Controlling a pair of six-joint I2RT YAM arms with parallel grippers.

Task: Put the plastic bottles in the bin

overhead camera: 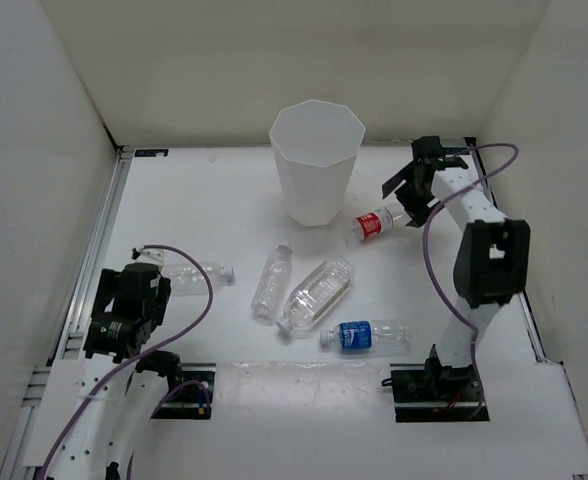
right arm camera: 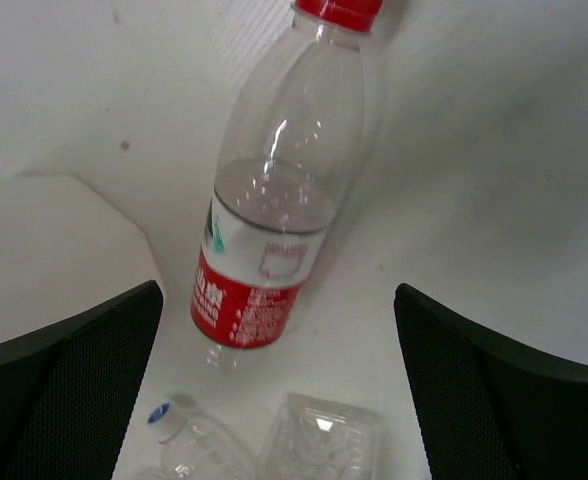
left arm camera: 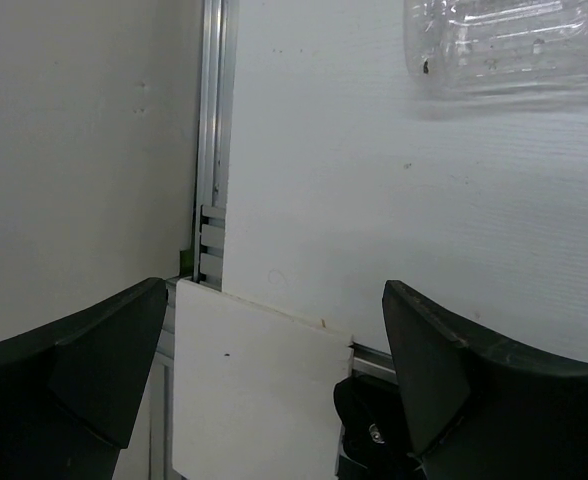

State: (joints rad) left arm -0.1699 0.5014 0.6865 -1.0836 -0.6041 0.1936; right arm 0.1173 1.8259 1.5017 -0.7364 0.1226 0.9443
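left gripper (left arm camera: pixel 274 290) hung released near a slim bottle (overhead camera: pixel 196 273). blue-labelled bottle (overhead camera: pixel 359 335), ribbed bottle (overhead camera: pixel 316 293) and second slim bottle (overhead camera: pixel 272 281) lay centrally. farther, right gripper (right arm camera: pixel 279 290) gaped above the red-labelled bottle (right arm camera: pixel 274 215), beside the upright bin (overhead camera: pixel 314 190).

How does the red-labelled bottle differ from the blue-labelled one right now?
The red-labelled bottle lies far back beside the bin; the blue-labelled bottle lies toward the near edge. The right gripper hangs open over the red-labelled bottle; no gripper is near the blue-labelled bottle. Both are clear, lying on their sides on the table, outside the bin.
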